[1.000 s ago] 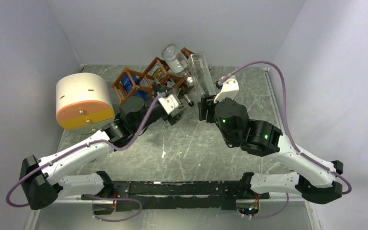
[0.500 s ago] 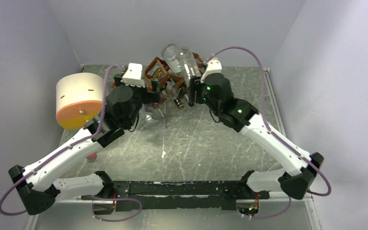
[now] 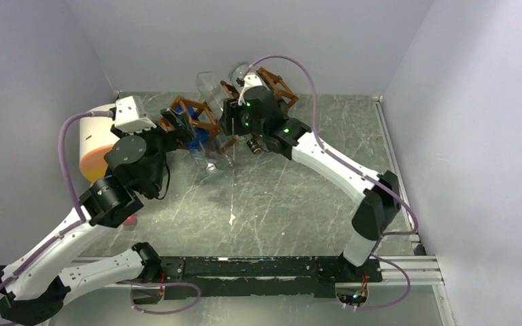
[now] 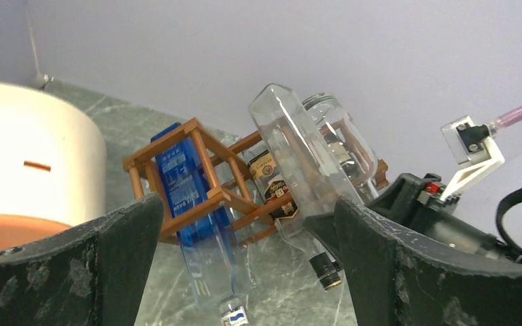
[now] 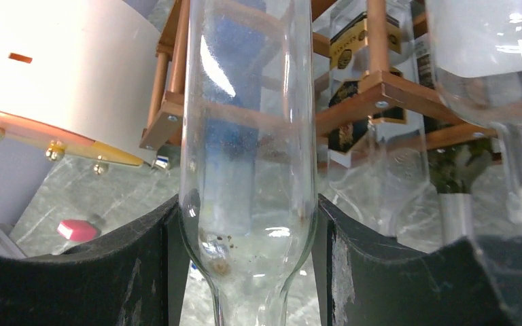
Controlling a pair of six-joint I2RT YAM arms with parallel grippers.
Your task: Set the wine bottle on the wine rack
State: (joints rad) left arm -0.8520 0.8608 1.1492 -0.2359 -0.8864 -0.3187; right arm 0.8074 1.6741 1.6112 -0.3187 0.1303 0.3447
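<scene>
Two claws meet at the wine rack [image 3: 200, 117] in the top view. The right claw [image 3: 227, 121] is clamped on the neck end of a clear wine bottle [image 3: 206, 87], whose body runs out beyond the fingertips and slants up over the reddish-brown lattice toward the back wall. The left claw [image 3: 171, 129] sits just short of the rack's left end, with a cream-and-orange cylinder [image 3: 90, 146] behind it and to its left. From the left wrist, the left claw [image 4: 246, 210] is spread wide with nothing between its fingers [image 4: 75, 272]. Straight ahead of it stands the rack [image 4: 177, 139], an open frame of square cells, with a blue bottle [image 4: 194, 197] lying through the nearest cell. Ahead and to the right, the wine bottle [image 4: 292, 156] lies tilted across the top of the frame, flat base uppermost; whether it touches the wood cannot be told. From the right wrist, the right claw [image 5: 248, 224] grips the bottle [image 5: 248, 122] at its shoulder, both fingers [image 5: 136, 272] pressed to glass that is colourless and empty, with brown specks near the neck. Rack bars [image 5: 374, 81] show beyond it, and a black-labelled bottle [image 5: 350, 41] lies ahead to the right.
</scene>
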